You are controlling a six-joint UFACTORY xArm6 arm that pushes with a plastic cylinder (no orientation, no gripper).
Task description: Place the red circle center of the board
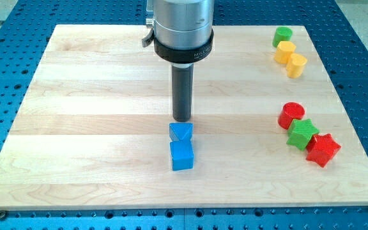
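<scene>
The red circle [291, 115] lies on the wooden board [94, 128] at the view's right, touching a green block [302, 133] just below it. My tip [182, 120] stands near the board's middle, just above a blue block [181, 131] and far to the left of the red circle. A blue cube [182, 155] sits right below that blue block.
A red star [323, 149] touches the green block at the lower right. At the top right sit a green circle [282, 36] and two yellow blocks [285, 51], [296, 65] in a slanted row. A blue perforated table surrounds the board.
</scene>
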